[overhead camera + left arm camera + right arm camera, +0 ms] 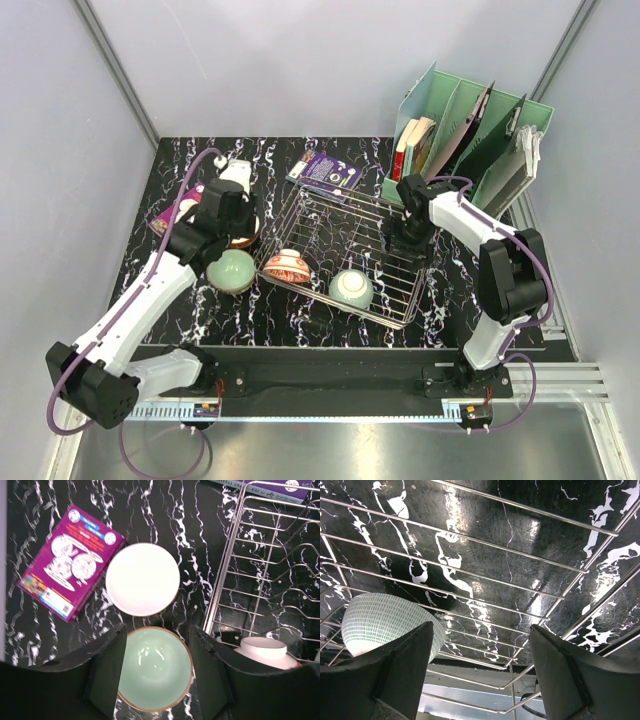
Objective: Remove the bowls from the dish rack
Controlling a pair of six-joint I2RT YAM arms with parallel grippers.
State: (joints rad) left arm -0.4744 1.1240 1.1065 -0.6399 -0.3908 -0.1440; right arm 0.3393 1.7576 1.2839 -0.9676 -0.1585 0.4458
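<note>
Status: about half done, by my reading. Two bowls are out of the dish rack [345, 250] and stand on the counter [290, 322] at centre left of the overhead view. One is the pale green bowl [155, 667], upright, glossy inside, with a thin brown rim. The other is the white-lined bowl [142, 579], just above it in the left wrist frame, near it but apart. A purple box [70, 562] lies to its upper left. Two bowls are inside the rack, a chrome wire basket. The red floral bowl [285, 265] is at its left end, tipped against the wires. The grey patterned bowl [351, 289] is at its lower middle, upside down as far as I can tell. My left fingers [107, 675] are spread, well above the green bowl, not clamping it or touching its rim. My right fingers [570, 675] are spread wide and hold nothing. They hang over bare wires in the rack's right part, and the grey bowl shows at the left edge of that frame. Judgement: two bowls are yet to be unloaded.
</note>
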